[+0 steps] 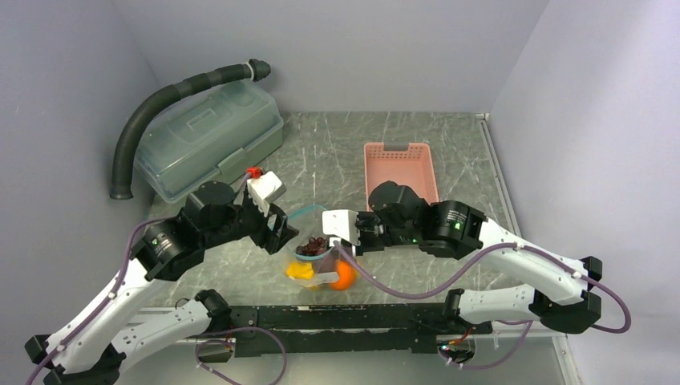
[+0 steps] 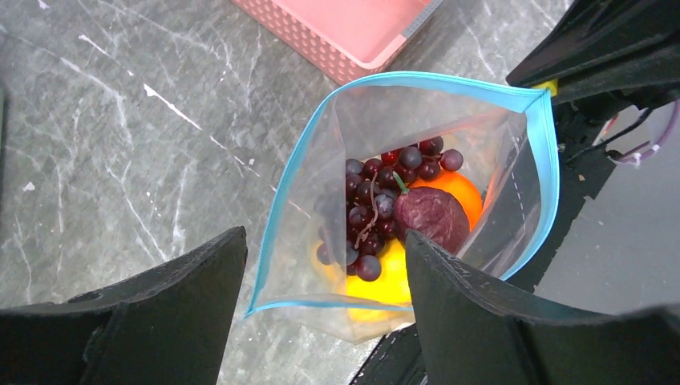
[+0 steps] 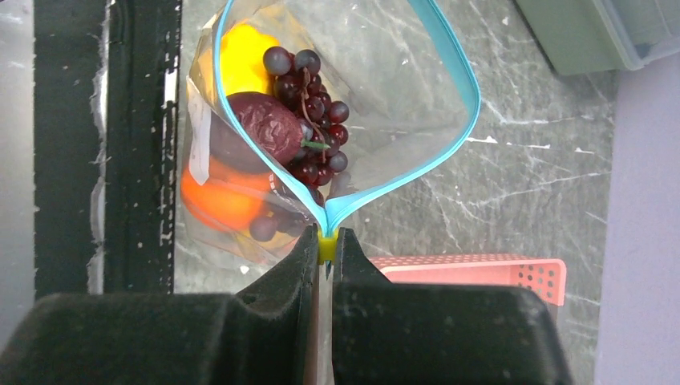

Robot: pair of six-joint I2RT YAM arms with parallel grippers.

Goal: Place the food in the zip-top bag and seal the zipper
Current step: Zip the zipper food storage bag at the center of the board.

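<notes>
The clear zip-top bag [image 1: 314, 237] stands with its mouth wide open between my two grippers. Its teal zipper [image 2: 417, 79] runs round the mouth. Inside lies the food: a purple grape bunch [image 2: 375, 207], a brown-red ball [image 2: 433, 218], an orange one [image 2: 463, 189] and a yellow one [image 2: 386, 279]. My right gripper [image 3: 326, 245] is shut on the zipper's end, pinching a small yellow slider at the bag's corner. My left gripper [image 2: 325, 273] is open above the opposite corner, its fingers [image 2: 184, 297] either side of the rim and holding nothing.
The pink basket [image 1: 399, 168] sits behind the bag, close to the right arm. A lidded grey-green box [image 1: 212, 136] and a black hose [image 1: 160, 104] are at the back left. The black base rail [image 1: 345, 317] runs along the near edge, just below the bag.
</notes>
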